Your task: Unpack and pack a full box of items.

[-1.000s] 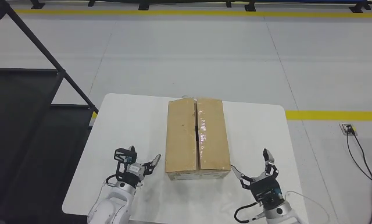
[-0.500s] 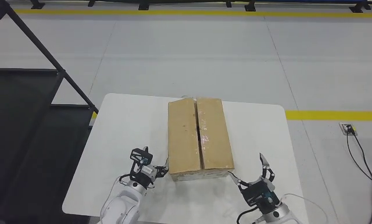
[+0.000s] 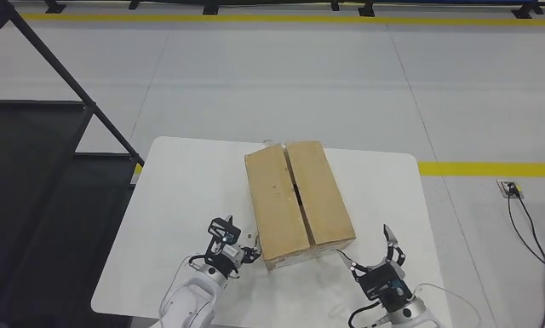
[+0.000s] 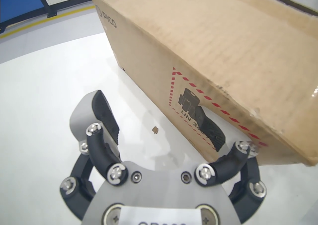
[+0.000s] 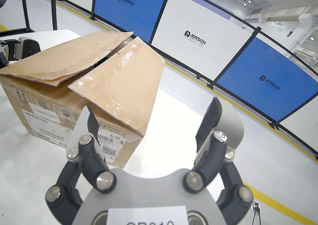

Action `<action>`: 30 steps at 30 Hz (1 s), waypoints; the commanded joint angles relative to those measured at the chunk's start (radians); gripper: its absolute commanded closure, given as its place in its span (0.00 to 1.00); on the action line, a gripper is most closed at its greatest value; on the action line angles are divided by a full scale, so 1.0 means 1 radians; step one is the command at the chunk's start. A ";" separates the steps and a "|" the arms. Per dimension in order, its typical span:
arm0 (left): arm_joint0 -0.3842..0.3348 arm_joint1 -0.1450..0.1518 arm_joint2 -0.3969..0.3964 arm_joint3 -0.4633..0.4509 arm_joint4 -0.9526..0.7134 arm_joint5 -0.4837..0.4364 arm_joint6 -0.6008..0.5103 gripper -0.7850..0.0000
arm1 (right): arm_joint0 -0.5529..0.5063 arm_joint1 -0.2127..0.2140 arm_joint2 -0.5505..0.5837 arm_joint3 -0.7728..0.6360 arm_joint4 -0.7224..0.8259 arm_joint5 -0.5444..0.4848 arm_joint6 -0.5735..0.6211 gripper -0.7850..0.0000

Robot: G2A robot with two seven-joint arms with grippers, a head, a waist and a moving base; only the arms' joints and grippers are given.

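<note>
A brown cardboard box (image 3: 298, 200) lies skewed on the white table (image 3: 179, 209), its two top flaps (image 5: 99, 62) closed but slightly lifted along the middle seam. My left gripper (image 3: 241, 245) stands open at the box's near left corner. In the left wrist view, one of its pads (image 4: 210, 129) rests against the printed side of the box (image 4: 211, 37), and the left gripper (image 4: 149, 104) holds nothing. My right gripper (image 3: 372, 251) is open just off the near right corner. The right gripper (image 5: 151, 108) faces the labelled end of the box (image 5: 49, 101) without touching it.
A black metal rack (image 3: 51, 175) stands beside the table's left edge. Bare tabletop lies left of the box and along the front edge. A small brown crumb (image 4: 155, 130) lies on the table by my left gripper. Blue and white fence panels (image 5: 198, 37) stand beyond.
My left gripper has moved right up against the box's near left corner. The box's near end has swung to the right. My right gripper has shifted only slightly.
</note>
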 commanded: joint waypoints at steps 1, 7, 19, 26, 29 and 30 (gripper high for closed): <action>-0.002 -0.001 0.005 0.000 0.004 -0.007 0.002 0.00 | -0.001 0.000 0.002 0.000 0.003 -0.002 -0.002 0.00; -0.009 -0.005 0.019 0.004 0.008 -0.036 0.005 0.00 | -0.003 -0.002 0.005 0.000 0.003 -0.004 -0.004 0.00; 0.015 0.009 -0.009 0.005 0.046 -0.172 0.032 0.00 | 0.004 -0.004 0.007 0.002 0.002 -0.016 0.001 0.00; 0.017 0.010 -0.009 -0.001 0.044 -0.206 0.030 0.00 | 0.005 -0.006 0.013 -0.001 0.004 -0.010 0.000 0.00; 0.013 0.008 -0.002 -0.002 0.042 -0.207 0.031 0.00 | 0.000 -0.006 0.018 -0.005 0.006 -0.007 -0.002 0.00; 0.011 0.007 0.001 -0.002 0.040 -0.206 0.031 0.00 | -0.002 -0.006 0.019 -0.006 0.006 -0.006 -0.003 0.00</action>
